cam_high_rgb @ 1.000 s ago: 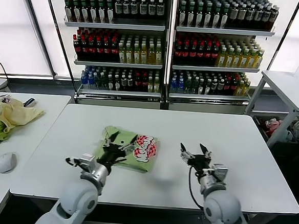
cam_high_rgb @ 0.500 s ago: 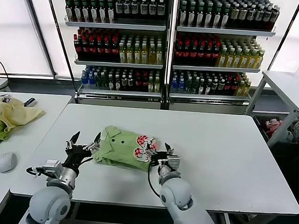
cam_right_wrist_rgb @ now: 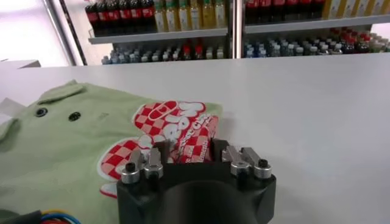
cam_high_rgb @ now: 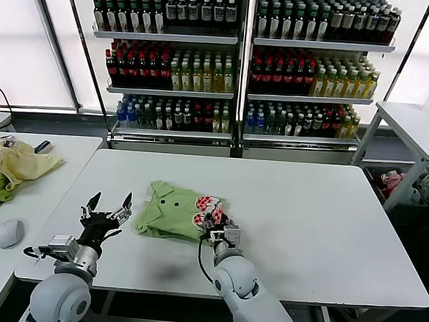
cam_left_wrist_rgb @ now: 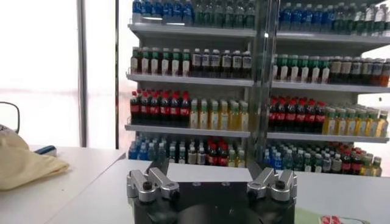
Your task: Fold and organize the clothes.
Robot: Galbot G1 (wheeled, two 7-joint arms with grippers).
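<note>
A light green short-sleeved shirt (cam_high_rgb: 173, 211) lies folded left of the middle of the white table (cam_high_rgb: 307, 212), with small dark buttons and a red-pink print (cam_high_rgb: 205, 208) facing up. My right gripper (cam_high_rgb: 218, 225) is at the shirt's right edge, closing on a fold of the printed cloth. In the right wrist view the checkered fold (cam_right_wrist_rgb: 196, 141) lies between the fingers of the right gripper (cam_right_wrist_rgb: 190, 149), and the rest of the shirt (cam_right_wrist_rgb: 67, 143) spreads beyond. My left gripper (cam_high_rgb: 108, 211) is open and empty above the table, left of the shirt and apart from it. The left wrist view shows the left gripper (cam_left_wrist_rgb: 210, 171) spread wide.
Bottle shelves (cam_high_rgb: 236, 59) stand behind the table. A side table on the left holds yellow and green cloths (cam_high_rgb: 12, 165) and a mouse (cam_high_rgb: 8, 233). Another white table (cam_high_rgb: 423, 128) and a bin of clothes (cam_high_rgb: 426, 183) are on the right.
My left gripper drew back from the shirt to the left, open. My right gripper crossed over to the shirt's printed edge and is closing on it. The shirt stayed where it was.
</note>
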